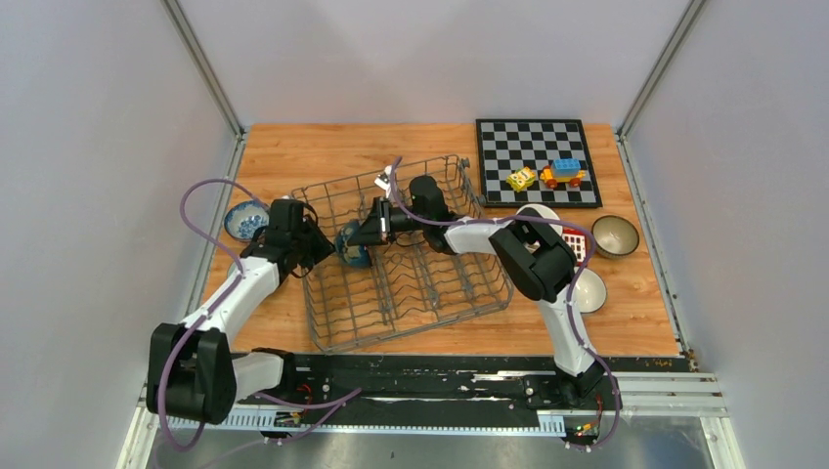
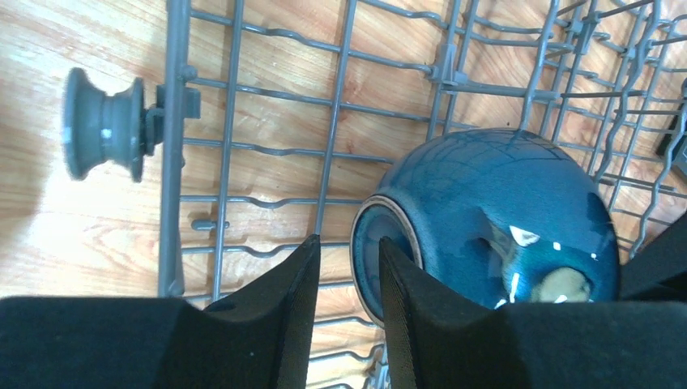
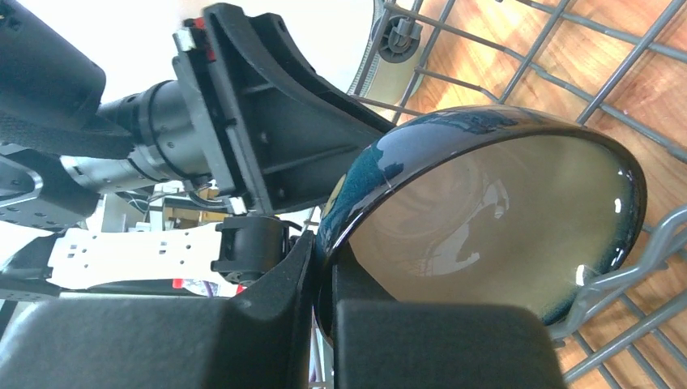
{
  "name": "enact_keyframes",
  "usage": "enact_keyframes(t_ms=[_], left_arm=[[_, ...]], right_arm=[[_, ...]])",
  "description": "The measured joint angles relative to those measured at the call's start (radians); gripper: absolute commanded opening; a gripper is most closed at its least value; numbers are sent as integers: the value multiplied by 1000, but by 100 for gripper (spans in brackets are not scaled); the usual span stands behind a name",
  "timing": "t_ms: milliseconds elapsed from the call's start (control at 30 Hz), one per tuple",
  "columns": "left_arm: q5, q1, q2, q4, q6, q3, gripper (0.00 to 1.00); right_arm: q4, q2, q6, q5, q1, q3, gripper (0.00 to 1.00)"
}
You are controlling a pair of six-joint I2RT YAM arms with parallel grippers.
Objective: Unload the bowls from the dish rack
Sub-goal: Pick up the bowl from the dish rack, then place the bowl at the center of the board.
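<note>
From where I stand, the teal bowl (image 1: 351,252) at the dish rack's (image 1: 440,283) left wall is partly hidden by the right gripper (image 1: 371,233). Right of the rack, a white bowl (image 1: 543,211) and something red-and-white (image 1: 579,244) peek from behind the right arm; what that second thing is, I can't tell. Closer in, the right fingers (image 3: 437,340) cover the teal bowl's lower rim.

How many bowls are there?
5. A teal bowl in the dish rack, a blue-patterned bowl left of it, and right of it a white bowl, a brown bowl and a cream bowl. The right arm may hide more.
</note>
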Motion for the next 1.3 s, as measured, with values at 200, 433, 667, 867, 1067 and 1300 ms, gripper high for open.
enact_keyframes(t_ms=[200, 433, 667, 867, 1067, 1300], left_arm=[[-89, -3, -108, -106, 8, 77, 50], [-200, -6, -253, -191, 27, 272, 64], [-238, -6, -343, -233, 56, 328, 68], [-202, -6, -373, -227, 83, 283, 67], [-116, -82, -339, -201, 140, 263, 67], [-135, -259, -256, -193, 192, 306, 67]], right_arm=[[-3, -2, 19, -4, 2, 17, 0], [-113, -120, -7, -8, -11, 34, 0], [-553, -445, -301, 37, -51, 96, 0], [-1101, -822, -677, 291, -52, 146, 0], [-1554, -1160, -911, 703, 26, 111, 0], [-1919, -1232, -853, 1186, 236, -18, 0]])
